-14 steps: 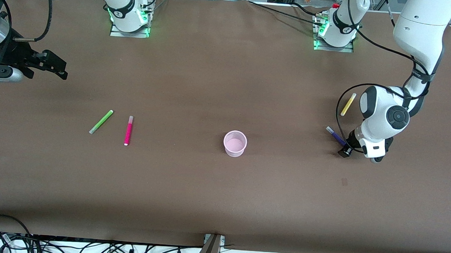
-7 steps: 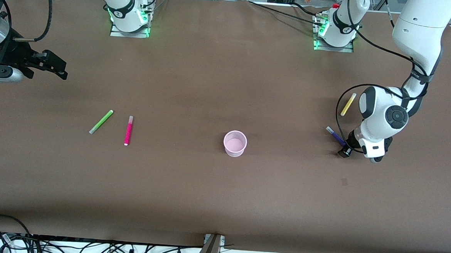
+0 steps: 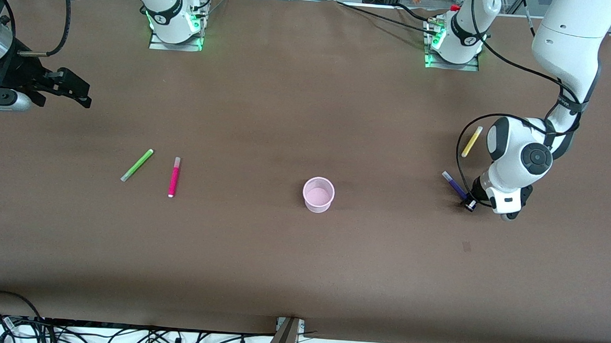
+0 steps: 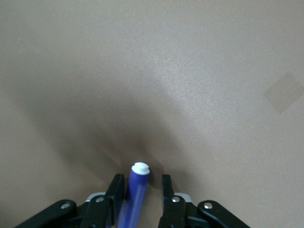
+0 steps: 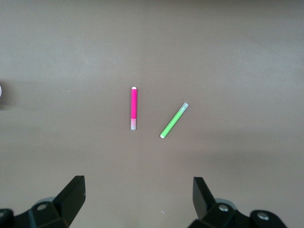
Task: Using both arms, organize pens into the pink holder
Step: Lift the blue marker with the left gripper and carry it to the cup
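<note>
The dark purple pen (image 3: pixel 454 183) lies on the table toward the left arm's end. My left gripper (image 3: pixel 469 203) is down on the table over its end. In the left wrist view the purple pen (image 4: pixel 135 190) runs between the jaws of the left gripper (image 4: pixel 142 180): one finger touches it and a gap shows at the other. The yellow pen (image 3: pixel 472 141) lies farther from the front camera. Mid-table stands the pink holder (image 3: pixel 318 194), upright with nothing in it. The lime green pen (image 3: pixel 137 165) and magenta pen (image 3: pixel 174 176) lie toward the right arm's end. My right gripper (image 3: pixel 82 94) waits open, above the table.
The right wrist view looks down on the magenta pen (image 5: pixel 134 108) and green pen (image 5: pixel 174 120) beside each other, well clear of the right gripper (image 5: pixel 137 187). A black cable (image 3: pixel 461 148) loops from the left arm over the table near the yellow pen.
The left gripper's fingers have narrowed round the purple pen. The right arm and the other pens have not moved.
</note>
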Action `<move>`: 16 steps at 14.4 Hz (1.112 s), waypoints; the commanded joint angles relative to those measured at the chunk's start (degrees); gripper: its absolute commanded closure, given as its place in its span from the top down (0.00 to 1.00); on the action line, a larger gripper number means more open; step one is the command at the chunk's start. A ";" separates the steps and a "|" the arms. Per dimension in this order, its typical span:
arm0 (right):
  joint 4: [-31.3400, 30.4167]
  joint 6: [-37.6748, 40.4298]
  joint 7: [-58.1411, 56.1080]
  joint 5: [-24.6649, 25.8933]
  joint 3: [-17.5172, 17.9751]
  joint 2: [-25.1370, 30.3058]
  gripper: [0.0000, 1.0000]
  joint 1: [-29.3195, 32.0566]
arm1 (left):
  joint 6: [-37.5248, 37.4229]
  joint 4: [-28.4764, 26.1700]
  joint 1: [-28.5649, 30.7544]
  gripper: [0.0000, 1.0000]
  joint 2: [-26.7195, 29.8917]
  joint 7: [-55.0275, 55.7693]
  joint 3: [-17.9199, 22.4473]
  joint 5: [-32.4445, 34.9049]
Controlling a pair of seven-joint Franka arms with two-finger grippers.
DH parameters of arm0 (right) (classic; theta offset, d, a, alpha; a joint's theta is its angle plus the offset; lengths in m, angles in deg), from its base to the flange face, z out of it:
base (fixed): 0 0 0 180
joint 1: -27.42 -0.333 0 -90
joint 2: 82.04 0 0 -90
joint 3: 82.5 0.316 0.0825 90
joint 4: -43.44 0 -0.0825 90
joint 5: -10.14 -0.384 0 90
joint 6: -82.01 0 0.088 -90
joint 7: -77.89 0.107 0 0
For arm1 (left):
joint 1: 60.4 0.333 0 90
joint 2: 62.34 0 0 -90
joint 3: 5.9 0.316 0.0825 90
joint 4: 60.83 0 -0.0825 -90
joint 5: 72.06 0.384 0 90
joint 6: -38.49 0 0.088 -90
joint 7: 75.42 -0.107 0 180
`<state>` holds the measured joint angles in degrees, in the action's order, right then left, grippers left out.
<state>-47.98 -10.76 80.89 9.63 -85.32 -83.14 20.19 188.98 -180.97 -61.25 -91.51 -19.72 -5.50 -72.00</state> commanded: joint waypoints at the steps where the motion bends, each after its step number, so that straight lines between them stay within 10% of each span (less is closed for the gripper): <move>1: 0.36 0.84 -0.36 0.78 0.54 0.31 1.00 0.29 | -0.11 -0.45 -0.11 0.11 0.43 0.03 0.30 1.35; 5: 0.36 0.84 -0.45 0.87 0.54 0.31 1.00 0.29 | -3.25 1.48 -0.37 0.00 3.31 0.03 0.04 1.35; 10: 0.36 0.84 -0.45 0.87 0.54 0.22 1.00 0.29 | -17.66 16.31 -4.76 0.00 7.99 1.17 -0.93 1.35; 16: 0.45 0.76 -0.45 0.87 0.54 0.13 1.00 0.29 | -18.47 26.35 -15.82 0.00 7.11 27.48 -0.84 10.90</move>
<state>-47.98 -10.75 80.88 9.64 -85.21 -83.14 20.19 171.61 -158.42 -73.06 -82.51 -2.18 -6.89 -67.05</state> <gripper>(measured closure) 0.000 0.828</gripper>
